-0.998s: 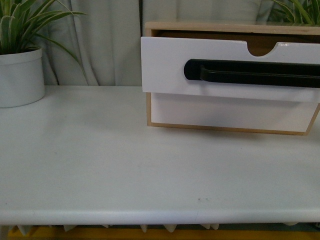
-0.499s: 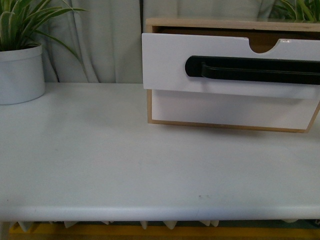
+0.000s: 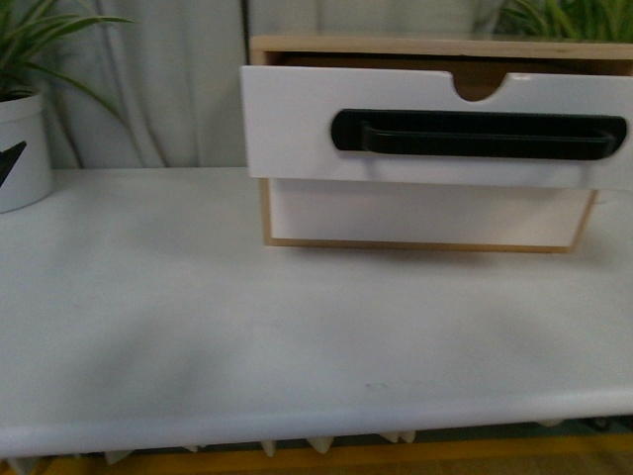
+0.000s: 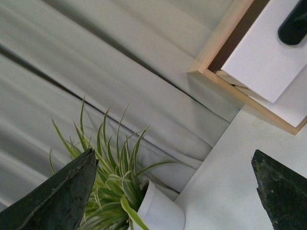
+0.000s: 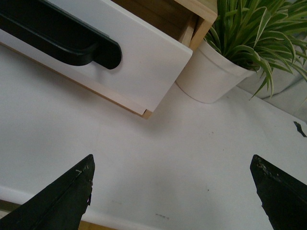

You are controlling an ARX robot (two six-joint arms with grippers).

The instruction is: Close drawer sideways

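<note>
The drawer has a white front, a long black bar handle and a half-round notch. It stands pulled out of the light-wood cabinet, above a plain white drawer. My left gripper is open and empty, off the drawer's left end, over the table near a plant. My right gripper is open and empty above the table, off the drawer's right end. Neither gripper touches the drawer.
The cabinet stands on a white table. A potted plant stands at the left, also in the left wrist view. A second potted plant stands right of the cabinet. A dark pointed shape shows at the left edge.
The front view has shifted: the cabinet and drawer now sit further left, with the whole handle visible. The left pot also sits nearer the picture's edge. The drawer stays pulled out.
</note>
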